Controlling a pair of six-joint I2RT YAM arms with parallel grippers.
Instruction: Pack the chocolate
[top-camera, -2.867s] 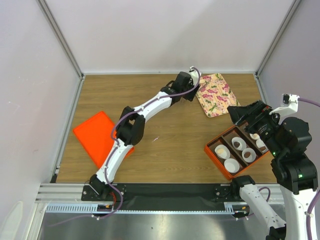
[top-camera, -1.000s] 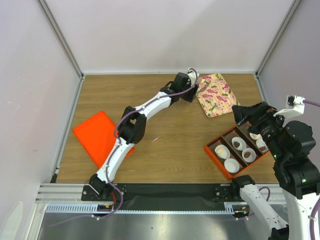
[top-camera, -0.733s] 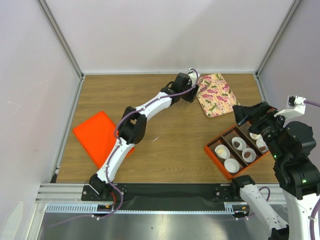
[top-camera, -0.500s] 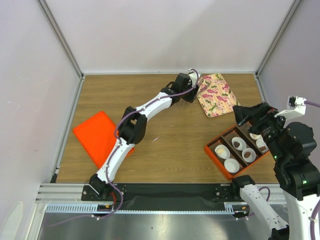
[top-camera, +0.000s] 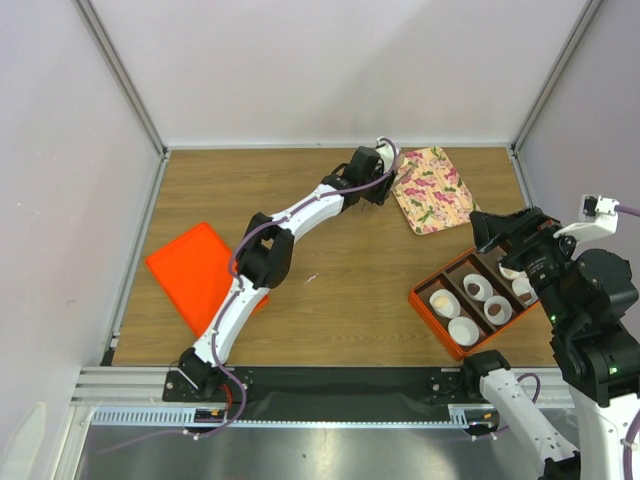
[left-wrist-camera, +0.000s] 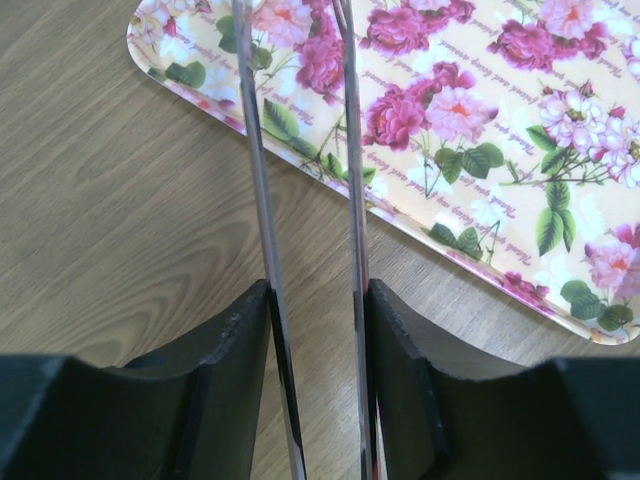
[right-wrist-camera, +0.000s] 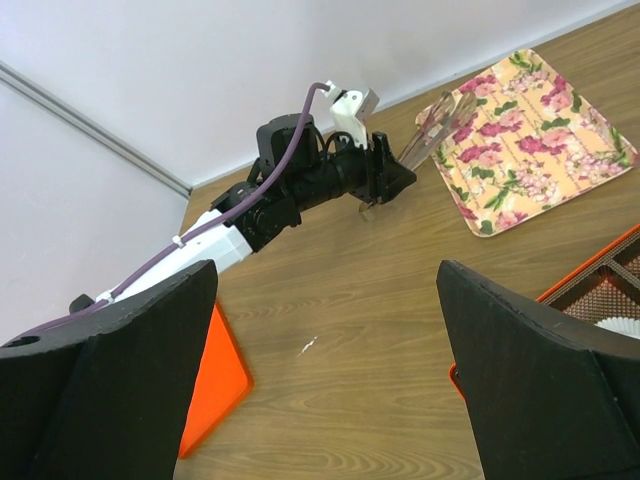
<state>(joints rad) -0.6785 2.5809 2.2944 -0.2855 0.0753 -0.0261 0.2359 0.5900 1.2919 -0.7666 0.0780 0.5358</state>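
Dark brown chocolate pieces lie in three white paper cups (top-camera: 478, 289) (top-camera: 497, 310) inside the orange box (top-camera: 424, 306) at the right. My left gripper (top-camera: 385, 176) (left-wrist-camera: 318, 300) is shut on metal tongs (left-wrist-camera: 350, 150). The tongs' blades reach over the corner of the floral tray (top-camera: 431, 189) (left-wrist-camera: 480, 130); the blades stand apart with nothing between them. I see no chocolate on the tray. My right gripper (top-camera: 497, 232) (right-wrist-camera: 322, 275) is wide open and empty, held above the far end of the orange box.
An orange lid (top-camera: 192, 271) (right-wrist-camera: 205, 390) lies flat at the left. Two more cups (top-camera: 444, 302) (top-camera: 463, 331) sit in the box's near compartment. The left arm stretches diagonally across the table's middle. Walls close in the back and both sides.
My right gripper has drifted slightly to the right and upward, still open. The left arm and the tongs have barely moved.
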